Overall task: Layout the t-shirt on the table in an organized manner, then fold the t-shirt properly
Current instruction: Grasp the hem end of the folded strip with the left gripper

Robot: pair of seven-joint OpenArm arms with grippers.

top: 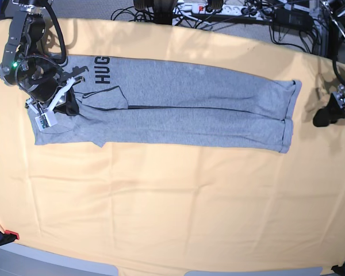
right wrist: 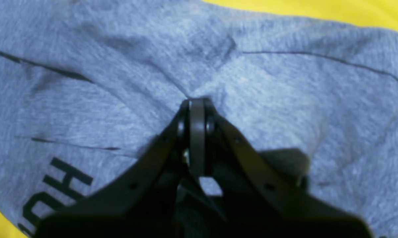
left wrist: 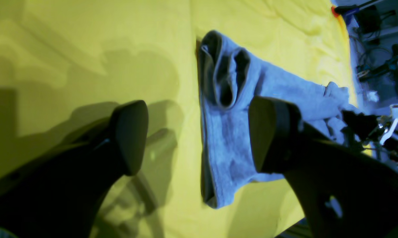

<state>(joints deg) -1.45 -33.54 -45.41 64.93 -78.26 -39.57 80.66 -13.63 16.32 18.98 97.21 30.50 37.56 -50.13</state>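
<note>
**Q:** Base view first: where does the shirt lie?

**Me:** The t-shirt [top: 178,109] is a long grey band across the upper half of the frame, folded lengthwise on the table [top: 172,213], with black lettering [top: 102,70] showing at its upper left end. My right gripper [top: 69,106] is down on that end at the left of the frame. My left gripper [top: 324,118] hangs at the right edge, just beyond the shirt's other end and apart from it.

**Q:** And your hands?

**Me:** In the right wrist view my right gripper [right wrist: 197,102] has its jaws together at the middle of the frame, with grey cloth puckering toward the tips; I judge a small pinch of fabric is caught there. In the left wrist view my left gripper [left wrist: 195,132] has its jaws spread wide with nothing between them, and the shirt's hem end lies below.

**Q:** What could go wrong?

**Me:** I cannot tell how many layers I have pinched. If it is only the top one, lifting would peel the fold open. With the far end unheld, a pull could also drag the whole band crooked, or the thin pinch could slip out.
</note>
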